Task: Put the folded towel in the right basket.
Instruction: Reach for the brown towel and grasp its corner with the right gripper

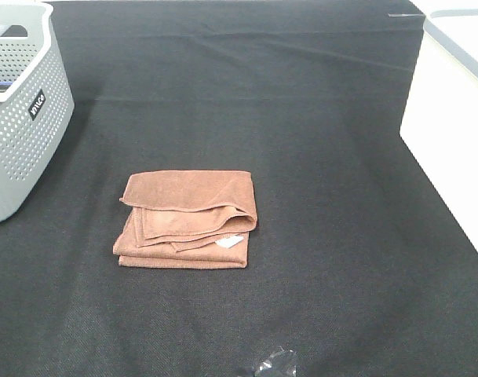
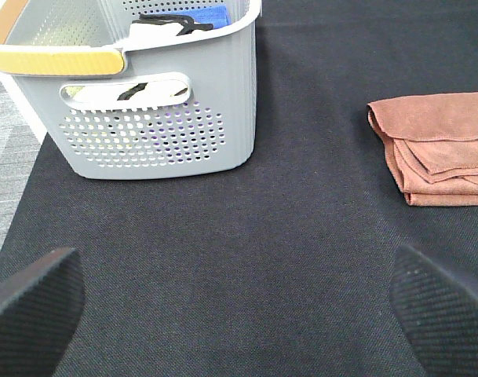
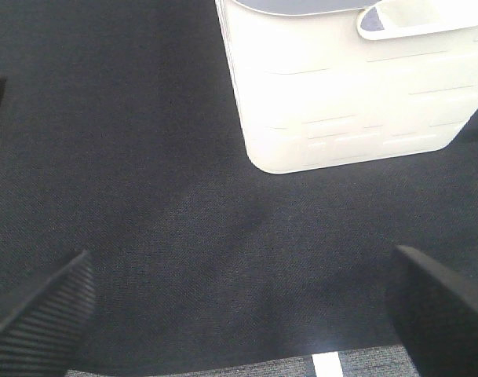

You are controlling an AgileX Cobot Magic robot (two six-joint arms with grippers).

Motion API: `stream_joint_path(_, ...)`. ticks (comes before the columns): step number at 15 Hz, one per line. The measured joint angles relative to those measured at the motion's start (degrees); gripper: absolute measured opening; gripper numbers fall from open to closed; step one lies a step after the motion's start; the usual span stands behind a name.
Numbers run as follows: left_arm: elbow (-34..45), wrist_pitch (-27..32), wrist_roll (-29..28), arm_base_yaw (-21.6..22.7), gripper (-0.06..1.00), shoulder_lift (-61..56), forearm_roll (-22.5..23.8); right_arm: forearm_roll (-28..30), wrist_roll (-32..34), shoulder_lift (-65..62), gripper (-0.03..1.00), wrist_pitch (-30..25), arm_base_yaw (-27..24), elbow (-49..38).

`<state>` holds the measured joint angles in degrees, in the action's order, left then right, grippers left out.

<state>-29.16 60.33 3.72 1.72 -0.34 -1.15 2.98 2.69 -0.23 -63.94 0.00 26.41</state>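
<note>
My left gripper (image 2: 239,312) and right gripper (image 3: 240,314) both have jaws spread wide, nothing in them. The folded towel (image 1: 187,220) lies on the black cloth (image 1: 341,283), well apart from the white basket (image 1: 450,133) on the right.

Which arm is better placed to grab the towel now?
Left, probably. The towel lies left of centre and shows largely in the left wrist view, only as a sliver in the right one. Both the left fingers and right fingers are open. The white basket sits on the right arm's side, though.
</note>
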Motion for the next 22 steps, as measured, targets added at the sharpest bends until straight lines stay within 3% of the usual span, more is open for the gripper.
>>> stream_joint_path(7,0.0,0.0,0.1,0.0,0.99,0.0,0.0,3.1,-0.2,0.0,0.97,0.0,0.0,0.0)
stream_joint_path(22,0.0,0.0,0.1,0.0,0.99,0.0,0.0,0.9,-0.5,0.0,0.97,0.0,0.0,0.0)
